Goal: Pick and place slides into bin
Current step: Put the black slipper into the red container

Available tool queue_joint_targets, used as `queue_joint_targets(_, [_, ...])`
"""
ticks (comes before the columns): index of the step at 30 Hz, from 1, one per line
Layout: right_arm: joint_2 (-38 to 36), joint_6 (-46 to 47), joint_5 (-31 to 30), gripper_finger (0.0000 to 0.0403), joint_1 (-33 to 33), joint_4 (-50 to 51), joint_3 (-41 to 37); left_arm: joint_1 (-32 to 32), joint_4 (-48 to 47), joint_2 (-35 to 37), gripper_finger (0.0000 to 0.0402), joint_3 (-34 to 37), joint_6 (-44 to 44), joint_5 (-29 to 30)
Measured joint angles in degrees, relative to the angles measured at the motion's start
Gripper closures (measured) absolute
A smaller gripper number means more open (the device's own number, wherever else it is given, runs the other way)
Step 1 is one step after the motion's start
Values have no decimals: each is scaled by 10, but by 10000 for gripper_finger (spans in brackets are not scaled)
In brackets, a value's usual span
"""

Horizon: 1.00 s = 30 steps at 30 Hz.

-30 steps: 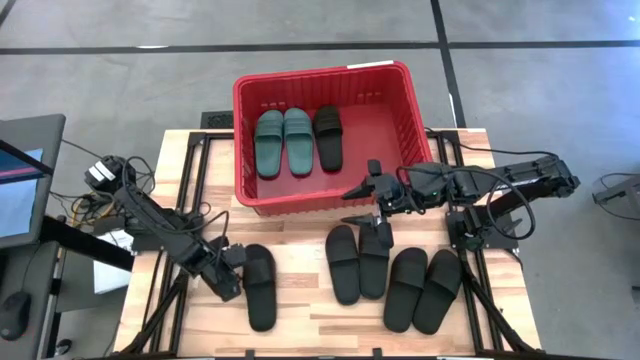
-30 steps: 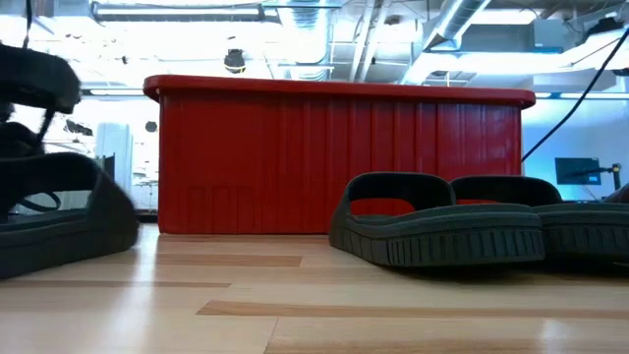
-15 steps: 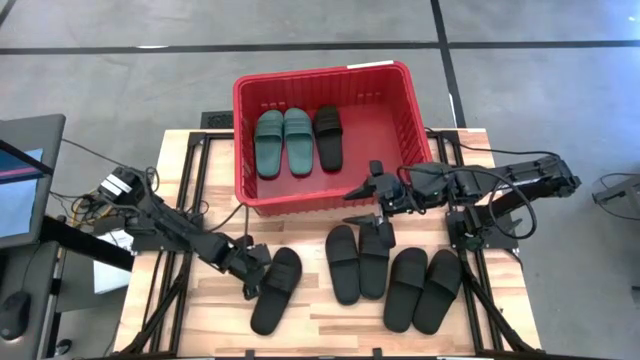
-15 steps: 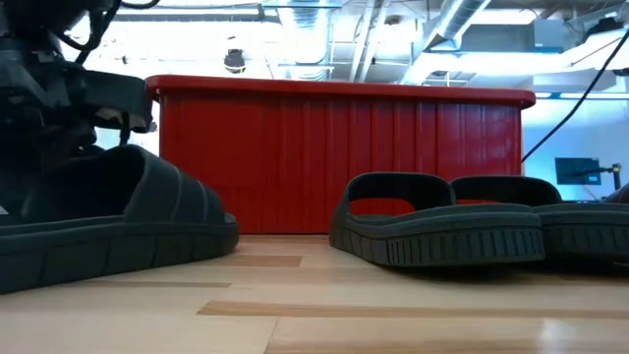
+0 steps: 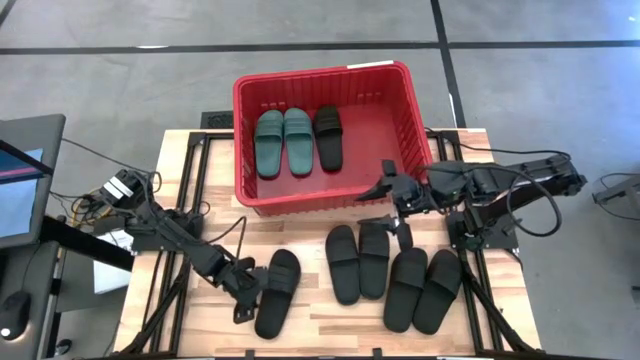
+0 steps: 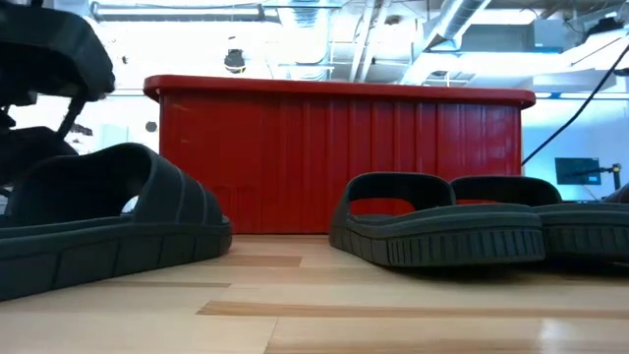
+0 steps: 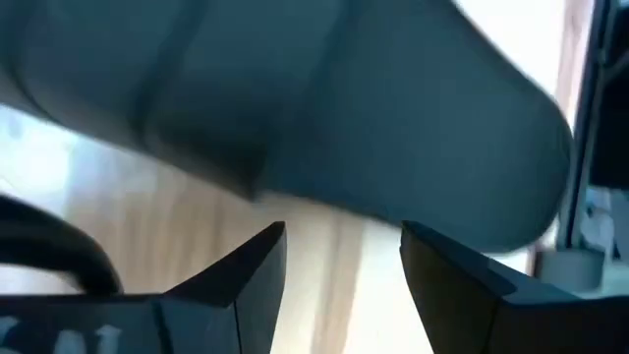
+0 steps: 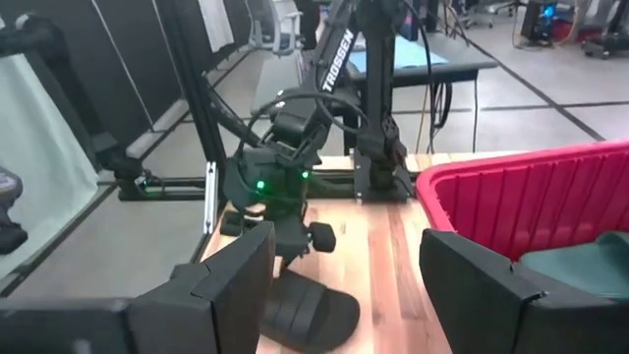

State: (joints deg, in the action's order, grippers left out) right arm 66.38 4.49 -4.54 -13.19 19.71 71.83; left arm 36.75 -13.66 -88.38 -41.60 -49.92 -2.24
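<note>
The left end effector [image 5: 243, 297] sits low on the bench [image 5: 310, 325], fingers spread wide, empty — just beside a lone black slide [image 5: 277, 293]. The right end effector [image 5: 383, 205] hovers by the red bin's [image 5: 330, 73] front rim — fingers parted, holding nothing.

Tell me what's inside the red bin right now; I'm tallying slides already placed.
Inside the bin: a green pair and one black slide lying side by side along its left half. The rest of the floor shows bare; the low view's solid wall hides the contents entirely.

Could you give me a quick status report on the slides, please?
Left gripper open beside lone black slide. Right gripper open, empty, by bin front rim. Three slides in bin, five on table. Nothing in the way.
</note>
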Motion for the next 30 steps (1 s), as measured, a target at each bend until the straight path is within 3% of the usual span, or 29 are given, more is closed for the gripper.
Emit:
queue_joint_targets(5, [-7, -5, 0, 163, 0, 4, 0, 9, 5, -23, 218, -6, 2, -4])
queue_joint_targets(12, [-16, -5, 0, 163, -9, 9, 0, 26, 5, -90, 250, -68, 30, -10])
queue_joint_targets(18, [-16, -6, 0, 163, -14, 11, 0, 14, -19, -111, 259, -111, 14, 30])
queue_joint_targets(23, [-16, -2, 0, 163, -15, 11, 0, -17, -29, -112, 260, -112, -46, 118])
queue_joint_targets(30, [-16, 4, 0, 163, -38, 11, 0, -72, -33, -112, 260, -112, -73, 156])
